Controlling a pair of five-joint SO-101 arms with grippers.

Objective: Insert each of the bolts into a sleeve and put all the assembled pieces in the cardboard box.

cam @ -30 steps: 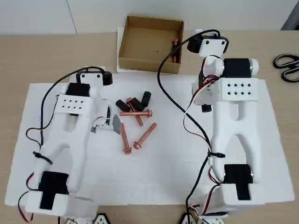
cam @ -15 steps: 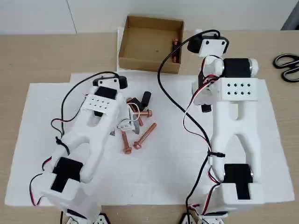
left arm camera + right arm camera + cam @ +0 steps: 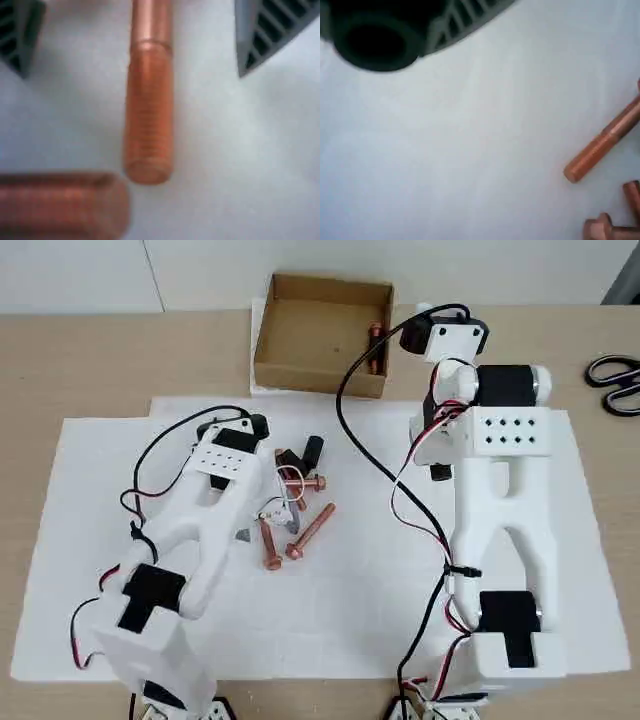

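Observation:
Several copper bolts lie loose on the white sheet, among them one [image 3: 312, 528] beside my left arm. My left gripper [image 3: 267, 528] hangs low over another bolt [image 3: 149, 100], open, with a grey finger [image 3: 270, 35] on each side of its threaded end. A further bolt [image 3: 60, 202] lies across the tip. Black sleeves [image 3: 313, 450] rest just beyond the pile. My right gripper [image 3: 438, 468] stands right of the pile, shut on a black sleeve [image 3: 375, 42]. The cardboard box [image 3: 315, 378] at the back holds one assembled piece [image 3: 375, 345].
The white sheet [image 3: 350, 610] covers most of the wooden table. Black scissors [image 3: 615, 380] lie at the far right edge. A black cable [image 3: 345, 410] from the right arm runs down between the pile and that arm.
My left arm has swung right from beside the pile and lowered its open gripper over a bolt. The right arm has kept still with its sleeve.

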